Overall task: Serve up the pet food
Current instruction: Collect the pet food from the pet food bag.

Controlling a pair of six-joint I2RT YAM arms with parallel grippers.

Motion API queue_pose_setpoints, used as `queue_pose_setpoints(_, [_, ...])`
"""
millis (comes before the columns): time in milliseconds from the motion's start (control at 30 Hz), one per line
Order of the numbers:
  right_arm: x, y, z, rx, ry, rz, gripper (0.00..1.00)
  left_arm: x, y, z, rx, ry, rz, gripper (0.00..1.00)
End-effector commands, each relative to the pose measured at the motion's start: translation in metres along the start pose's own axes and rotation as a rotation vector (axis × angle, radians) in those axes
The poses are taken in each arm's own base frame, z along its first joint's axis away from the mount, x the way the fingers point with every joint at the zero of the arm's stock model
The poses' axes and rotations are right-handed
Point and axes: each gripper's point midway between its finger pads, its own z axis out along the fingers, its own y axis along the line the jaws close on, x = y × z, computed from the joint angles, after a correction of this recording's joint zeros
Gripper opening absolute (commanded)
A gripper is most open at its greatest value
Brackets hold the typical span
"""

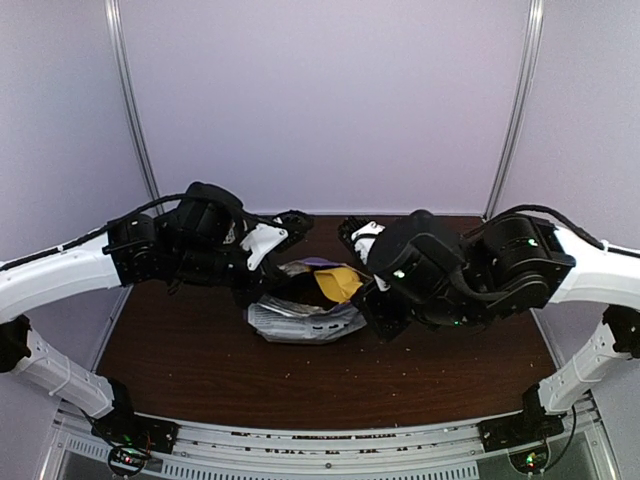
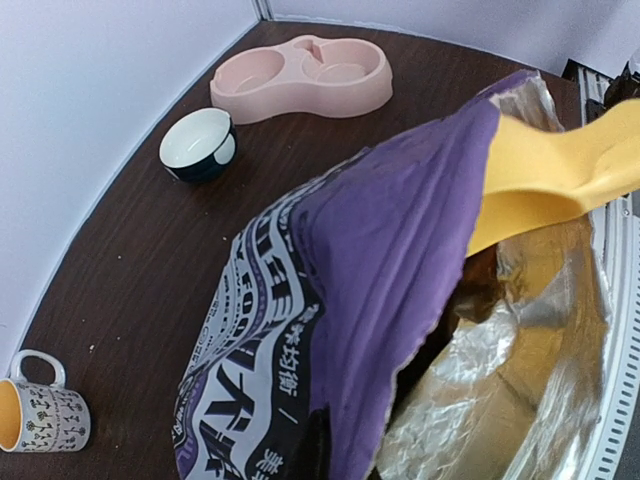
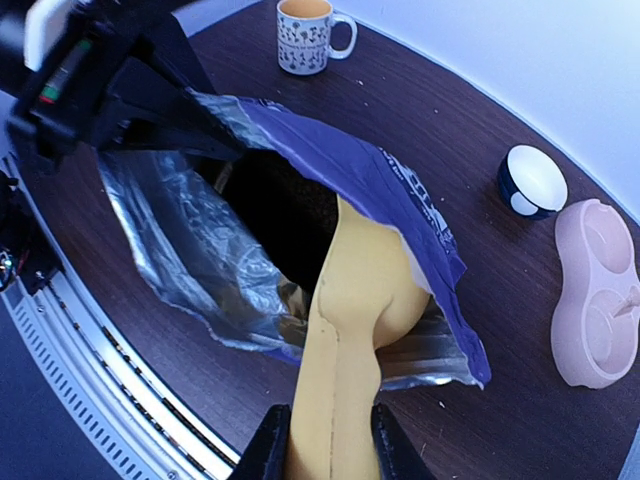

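The purple pet food bag lies open in the middle of the table, its silver lining showing. The pet food itself is hidden in the bag's dark inside. My left gripper is shut on the bag's upper edge and holds the mouth open; its fingers show in part at the bottom edge of the left wrist view. My right gripper is shut on the handle of the yellow scoop. The head of the scoop reaches into the bag's mouth.
A pink double bowl stands at the far edge, with a small dark bowl, white inside, next to it. A patterned mug stands at the left. The metal rail runs along the near edge. Small crumbs dot the table.
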Motion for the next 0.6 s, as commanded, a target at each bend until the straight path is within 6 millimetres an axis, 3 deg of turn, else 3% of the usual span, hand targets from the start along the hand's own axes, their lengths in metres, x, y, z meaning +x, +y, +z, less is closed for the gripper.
queue_pose_setpoints(0, [0.020, -0.010, 0.021, 0.113, 0.087, -0.007, 0.00, -0.024, -0.009, -0.011, 0.014, -0.097, 0.026, 0.00])
queue_pose_setpoints(167, [0.059, 0.028, 0.050, -0.022, 0.220, 0.040, 0.00, -0.025, -0.006, -0.012, -0.031, -0.125, -0.013, 0.00])
queue_pose_setpoints(333, [0.097, 0.064, 0.052, -0.234, 0.321, 0.101, 0.00, -0.024, -0.001, -0.011, -0.068, -0.128, -0.043, 0.00])
queue_pose_setpoints(467, [0.106, 0.062, 0.047, -0.236, 0.323, 0.104, 0.00, -0.025, 0.005, -0.011, -0.099, -0.130, -0.067, 0.00])
queue_pose_setpoints(567, [0.096, 0.048, 0.044, -0.168, 0.273, 0.105, 0.00, -0.025, 0.001, -0.008, -0.080, -0.128, -0.071, 0.00])
